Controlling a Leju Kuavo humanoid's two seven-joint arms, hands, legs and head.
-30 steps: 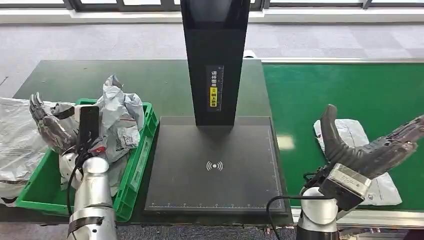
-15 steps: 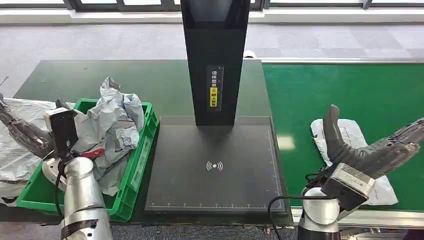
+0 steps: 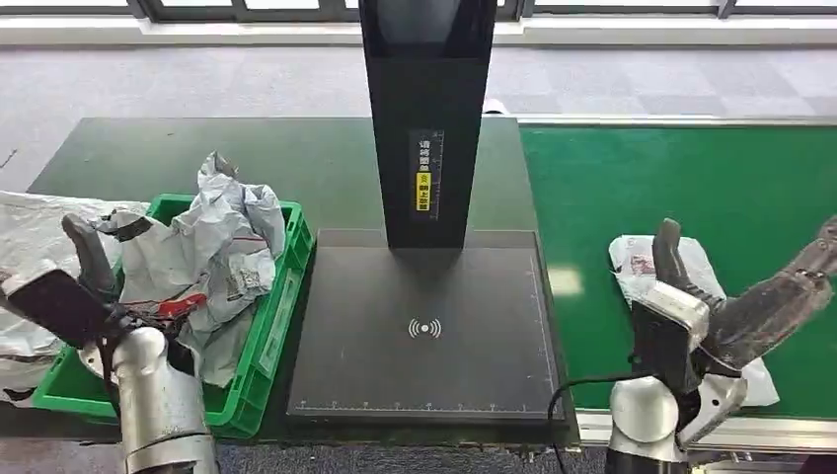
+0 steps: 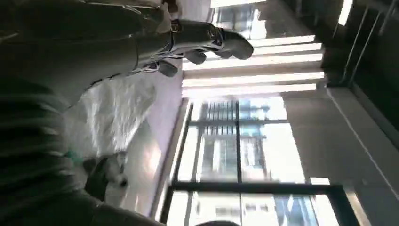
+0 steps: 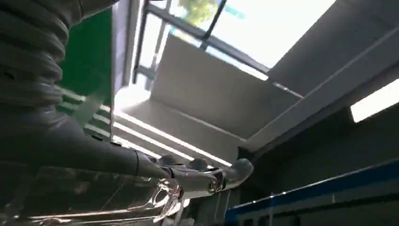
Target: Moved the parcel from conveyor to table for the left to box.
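White parcel (image 3: 681, 272) lying on the green conveyor (image 3: 691, 178), right hand (image 3: 725, 311) raised over it with fingers spread, left hand (image 3: 74, 286) beside the green crate (image 3: 271, 326), fingers apart, nothing held.

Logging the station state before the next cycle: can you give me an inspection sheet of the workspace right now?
Surface: dark table with black scan pad; green conveyor to the right.
Job's things: white parcel lying on the conveyor; green box holding crumpled grey bags.
Clutter: plastic sheet beside the box.
Robot hands: left robot hand near the box, holds nothing; right robot hand open over the parcel.
Cables: black cable by the right wrist.
Surroundings: black scanner column, grey floor, windows.
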